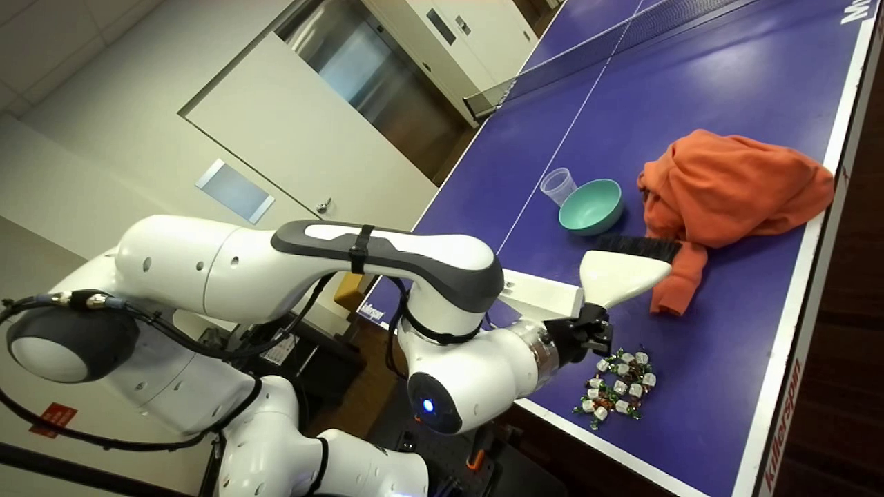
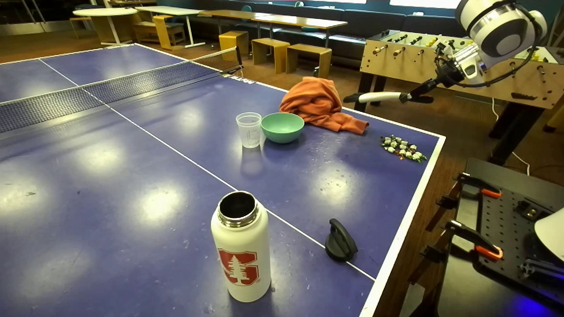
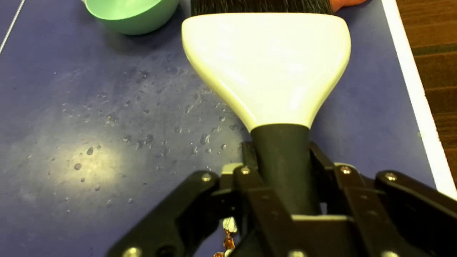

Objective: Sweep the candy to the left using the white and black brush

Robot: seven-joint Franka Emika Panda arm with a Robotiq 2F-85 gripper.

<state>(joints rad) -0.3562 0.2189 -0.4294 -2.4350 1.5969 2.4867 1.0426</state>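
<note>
Pinching the brush (image 3: 266, 67) by its dark handle (image 3: 285, 164) in the gripper (image 3: 282, 155) now, holding it aloft over the blue table (image 1: 718, 386), pointing the black bristles (image 3: 262, 5) away from the candy (image 1: 620, 388) towards the orange cloth (image 1: 732, 186), and spotting that candy down below, clustering loosely near the table's corner (image 2: 440, 139), well apart from the green bowl (image 2: 283, 135)

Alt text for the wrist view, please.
The gripper holds the white and black brush by its dark handle, bristles toward the top of the frame. Some candy shows at the bottom, partly hidden by the gripper. Behind is a blue table, with a green bowl cut off by the top edge, left of the brush.
</note>
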